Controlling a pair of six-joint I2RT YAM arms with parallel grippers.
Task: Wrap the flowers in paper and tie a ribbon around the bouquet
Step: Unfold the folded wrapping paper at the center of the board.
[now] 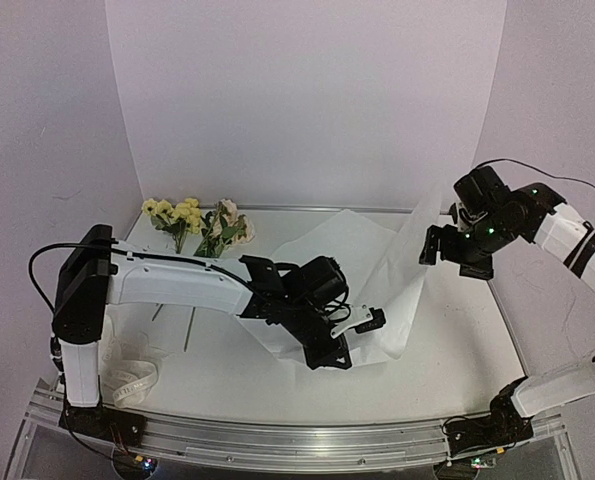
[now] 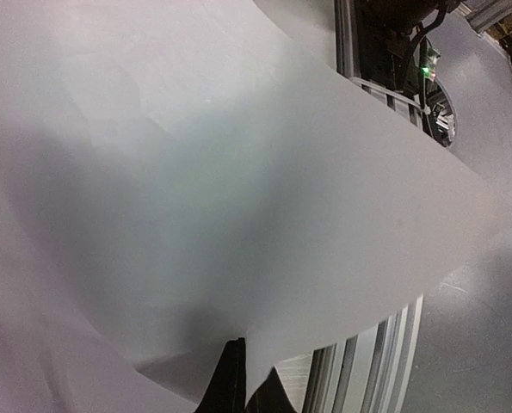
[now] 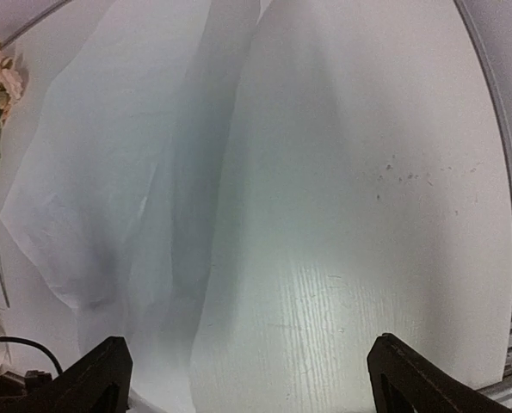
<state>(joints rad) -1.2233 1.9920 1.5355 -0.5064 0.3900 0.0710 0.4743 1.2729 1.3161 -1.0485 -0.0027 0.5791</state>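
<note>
The left claw is pinched shut on the paper at its near edge, around 6 o'clock. The sheet's right part rears up by the right claw, which gapes wide at 3. The flowers lie at 11, with bare tabletop at 4.

Flowers, yellow and cream blooms on green stems, lie in two small bunches at the far left corner of the tabletop. Thin white paper spreads across the middle, its right part standing up in a tall fold. Cream ribbon lies looped by the near left corner.
</note>
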